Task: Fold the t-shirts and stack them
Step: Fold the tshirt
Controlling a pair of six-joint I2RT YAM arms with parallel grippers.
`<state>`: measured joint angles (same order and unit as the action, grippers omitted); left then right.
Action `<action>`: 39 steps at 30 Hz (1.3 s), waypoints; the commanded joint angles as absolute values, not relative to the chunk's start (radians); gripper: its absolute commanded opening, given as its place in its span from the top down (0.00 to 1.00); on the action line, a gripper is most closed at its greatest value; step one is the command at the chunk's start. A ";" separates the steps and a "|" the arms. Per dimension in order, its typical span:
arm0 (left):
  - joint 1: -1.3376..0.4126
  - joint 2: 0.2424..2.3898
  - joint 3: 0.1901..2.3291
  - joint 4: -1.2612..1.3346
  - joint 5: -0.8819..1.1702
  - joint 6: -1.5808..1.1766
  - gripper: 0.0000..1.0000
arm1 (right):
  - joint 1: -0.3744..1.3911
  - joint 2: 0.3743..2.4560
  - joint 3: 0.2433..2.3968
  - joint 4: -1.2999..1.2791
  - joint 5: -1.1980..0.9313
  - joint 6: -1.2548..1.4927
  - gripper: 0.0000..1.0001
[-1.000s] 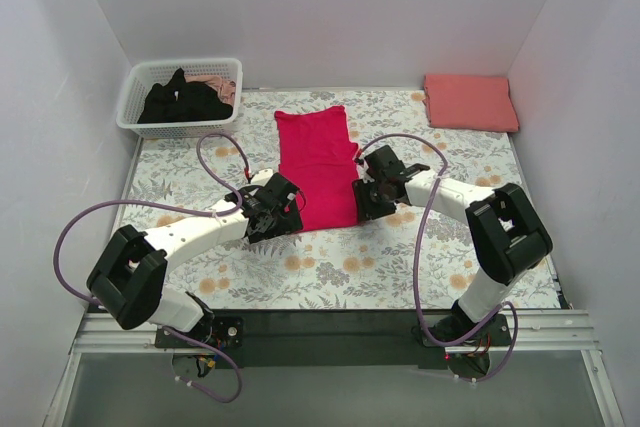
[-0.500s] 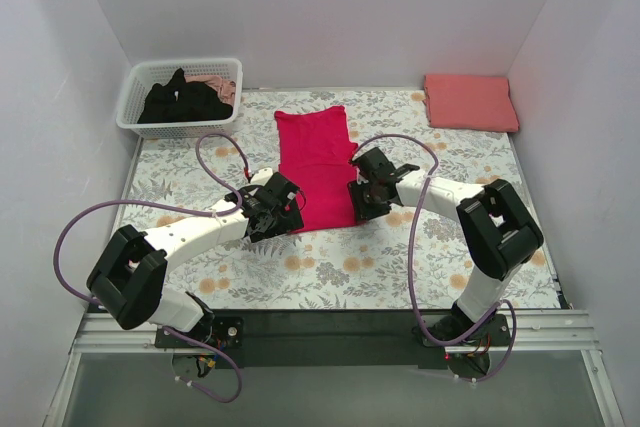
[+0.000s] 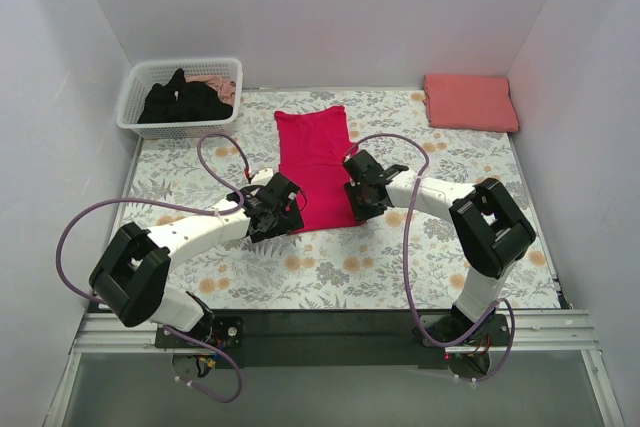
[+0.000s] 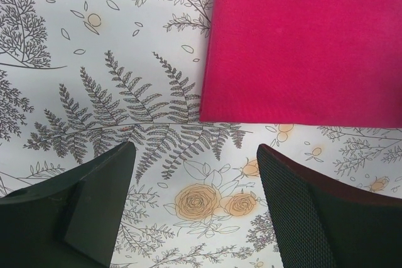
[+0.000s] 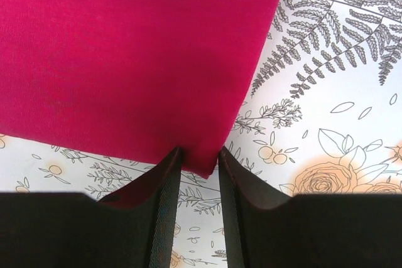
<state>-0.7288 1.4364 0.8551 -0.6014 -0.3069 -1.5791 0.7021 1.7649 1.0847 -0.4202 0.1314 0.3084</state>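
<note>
The crimson-magenta t-shirt (image 3: 318, 167) lies folded in a long strip on the floral cloth. My left gripper (image 3: 283, 209) is open and empty, just near of the shirt's near left corner (image 4: 301, 42), with its fingertips (image 4: 196, 149) over bare cloth. My right gripper (image 3: 362, 197) is at the near right corner (image 5: 125, 48). Its jaws (image 5: 201, 155) are narrowly open with the corner's tip between them. The salmon-pink t-shirt (image 3: 470, 102) lies folded at the far right. The black t-shirt (image 3: 185, 102) is bunched in the basket.
The white lattice basket (image 3: 180, 67) stands at the far left corner, with a bit of pale pink fabric (image 3: 212, 80) behind the black shirt. The floral cloth (image 3: 400, 257) covers the table. White walls close in the left, right and far sides.
My right gripper has narrowed its jaws at the crimson shirt's near right corner. My left gripper has hardly moved.
</note>
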 commanded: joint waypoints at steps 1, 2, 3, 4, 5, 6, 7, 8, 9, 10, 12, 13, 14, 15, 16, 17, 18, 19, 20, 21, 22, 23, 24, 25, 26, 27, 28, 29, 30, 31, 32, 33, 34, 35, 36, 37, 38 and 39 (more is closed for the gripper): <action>-0.730 1.434 0.862 -0.598 -0.341 -1.597 0.23 | 0.736 1.848 1.058 -0.560 0.170 0.313 0.65; -0.730 1.437 0.864 -0.604 -0.344 -1.603 0.23 | 0.738 1.855 1.058 -0.564 0.170 0.316 0.66; -0.730 1.439 0.865 -0.606 -0.345 -1.606 0.23 | 0.739 1.861 1.057 -0.574 0.167 0.321 0.67; -0.730 1.439 0.865 -0.606 -0.345 -1.606 0.23 | 0.741 1.873 1.052 -0.574 0.163 0.321 0.68; -0.730 1.439 0.865 -0.606 -0.345 -1.612 0.23 | 0.742 1.878 1.049 -0.575 0.149 0.324 0.70; -0.730 1.440 0.865 -0.606 -0.344 -1.615 0.23 | 0.741 1.887 1.046 -0.574 0.141 0.324 0.73; -0.730 1.445 0.865 -0.606 -0.344 -1.617 0.23 | 0.742 1.891 1.045 -0.575 0.134 0.322 0.74; -0.730 1.447 0.868 -0.604 -0.339 -1.620 0.23 | 0.741 1.893 1.043 -0.575 0.130 0.322 0.75; -0.730 1.451 0.870 -0.604 -0.337 -1.621 0.23 | 0.742 1.897 1.045 -0.575 0.130 0.319 0.81; -0.730 1.462 0.870 -0.603 -0.334 -1.623 0.23 | 0.742 1.901 1.046 -0.577 0.126 0.318 0.84; -0.730 1.474 0.876 -0.597 -0.322 -1.629 0.23 | 0.742 1.905 1.049 -0.575 0.120 0.313 0.97; -0.730 1.486 0.879 -0.592 -0.318 -1.631 0.23 | 0.742 1.907 1.051 -0.577 0.115 0.310 0.99; -0.730 1.491 0.887 -0.588 -0.311 -1.634 0.24 | 0.742 1.908 1.051 -0.577 0.117 0.307 0.99; -0.730 1.497 0.890 -0.583 -0.310 -1.635 0.24 | 0.742 1.908 1.051 -0.575 0.115 0.304 0.99; -0.730 1.509 0.893 -0.578 -0.310 -1.637 0.25 | 0.742 1.908 1.049 -0.575 0.112 0.302 0.99; -0.730 1.516 0.897 -0.577 -0.314 -1.638 0.25 | 0.741 1.908 1.049 -0.574 0.110 0.299 0.99; -0.730 1.523 0.910 -0.577 -0.319 -1.638 0.27 | 0.742 1.905 1.049 -0.574 0.109 0.298 0.99; -0.730 1.538 0.916 -0.575 -0.322 -1.638 0.27 | 0.742 1.905 1.048 -0.574 0.109 0.296 0.99; -0.730 1.546 0.922 -0.574 -0.325 -1.637 0.28 | 0.742 1.904 1.048 -0.572 0.109 0.293 0.99; -0.730 1.554 0.934 -0.575 -0.328 -1.635 0.30 | 0.742 1.901 1.046 -0.574 0.109 0.290 0.99; -0.730 1.569 0.942 -0.575 -0.330 -1.628 0.33 | 0.741 1.901 1.046 -0.572 0.104 0.288 0.99; -0.730 1.577 0.949 -0.578 -0.334 -1.626 0.35 | 0.742 1.901 1.046 -0.572 0.106 0.288 0.99; -0.730 1.585 0.954 -0.583 -0.339 -1.628 0.37 | 0.741 1.899 1.045 -0.572 0.103 0.285 0.99; -0.730 1.595 0.965 -0.586 -0.350 -1.623 0.42 | 0.742 1.899 1.045 -0.571 0.104 0.284 0.99; -0.730 1.598 0.969 -0.587 -0.353 -1.618 0.44 | 0.742 1.899 1.043 -0.572 0.104 0.284 0.99; -0.730 1.603 0.973 -0.591 -0.357 -1.615 0.47 | 0.742 1.899 1.042 -0.571 0.103 0.281 0.99; -0.730 1.611 0.977 -0.592 -0.362 -1.612 0.49 | 0.742 1.899 1.042 -0.571 0.103 0.279 0.99; -0.730 1.617 0.980 -0.597 -0.362 -1.608 0.51 | 0.742 1.901 1.042 -0.569 0.101 0.279 0.99; -0.730 1.621 0.985 -0.598 -0.362 -1.606 0.53 | 0.742 1.901 1.042 -0.571 0.100 0.281 0.99; -0.730 1.634 0.988 -0.600 -0.362 -1.603 0.54 | 0.741 1.901 1.043 -0.571 0.100 0.279 0.99; -0.730 1.640 0.989 -0.600 -0.361 -1.598 0.54 | 0.742 1.901 1.043 -0.569 0.097 0.278 0.99; -0.730 1.655 0.991 -0.600 -0.356 -1.595 0.54 | 0.742 1.899 1.045 -0.571 0.097 0.278 0.99; -0.730 1.664 0.992 -0.598 -0.351 -1.589 0.54 | 0.742 1.901 1.045 -0.569 0.094 0.275 0.99; -0.730 1.675 0.999 -0.598 -0.341 -1.586 0.54 | 0.742 1.901 1.045 -0.571 0.094 0.275 0.99; -0.730 1.696 1.002 -0.601 -0.333 -1.583 0.54 | 0.742 1.902 1.045 -0.569 0.091 0.273 0.99; -0.730 1.707 1.005 -0.607 -0.328 -1.582 0.54 | 0.742 1.902 1.045 -0.571 0.091 0.275 0.99; -0.730 1.716 1.006 -0.612 -0.324 -1.580 0.54 | 0.742 1.902 1.045 -0.571 0.089 0.273 0.99; -0.730 1.727 1.009 -0.617 -0.312 -1.575 0.55 | 0.742 1.899 1.045 -0.569 0.089 0.273 0.99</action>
